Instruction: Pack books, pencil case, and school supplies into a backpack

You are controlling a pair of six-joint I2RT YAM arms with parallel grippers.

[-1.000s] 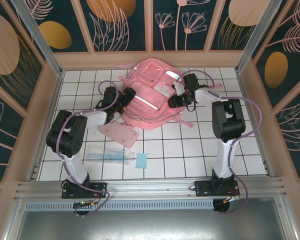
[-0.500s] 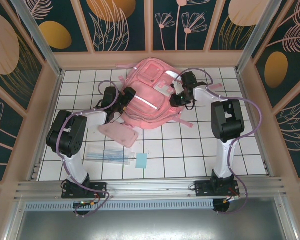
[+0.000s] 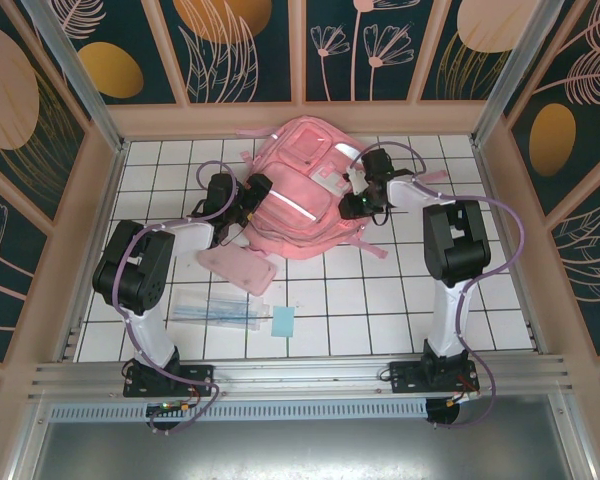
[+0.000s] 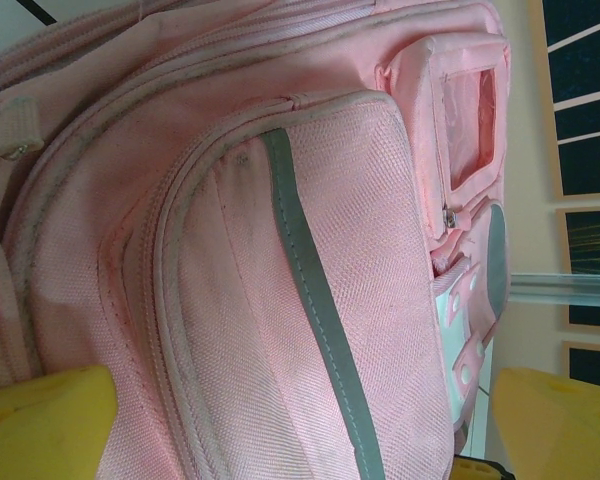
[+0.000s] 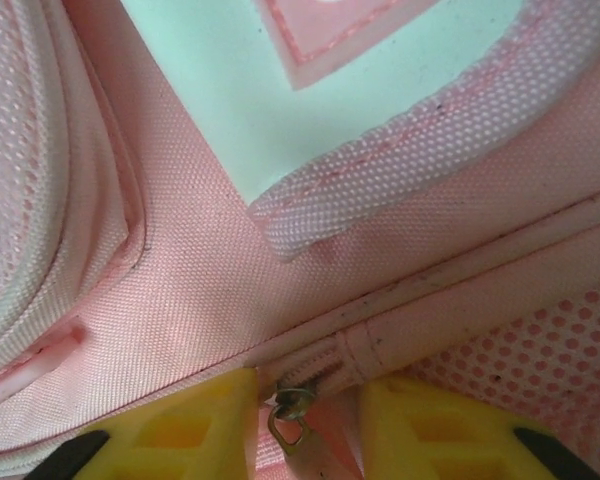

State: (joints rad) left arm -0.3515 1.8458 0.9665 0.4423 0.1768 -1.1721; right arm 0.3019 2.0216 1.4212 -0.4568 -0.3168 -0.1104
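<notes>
The pink backpack (image 3: 300,190) lies flat at the back of the tiled table. My left gripper (image 3: 252,196) is at its left side, wide open. In the left wrist view that gripper (image 4: 300,415) spans a front pocket with a grey reflective strip (image 4: 315,310). My right gripper (image 3: 357,204) presses on the backpack's right side. Its yellow fingers (image 5: 195,425) stand narrowly apart around a metal zipper pull (image 5: 292,415) on the backpack (image 5: 210,290). The pink pencil case (image 3: 238,268) lies in front of the backpack. The clear packet of sticks (image 3: 215,311) and light-blue pad (image 3: 283,321) lie nearer. The book is hidden.
Wooden walls and aluminium posts (image 3: 72,90) enclose the table. Pink straps (image 3: 372,246) trail off the backpack onto the tiles. White tiles (image 3: 380,310) stretch between the two arm bases and in front of the right arm.
My right gripper has shifted slightly along the backpack's right side, toward the zipper. The left arm and the loose items have not moved.
</notes>
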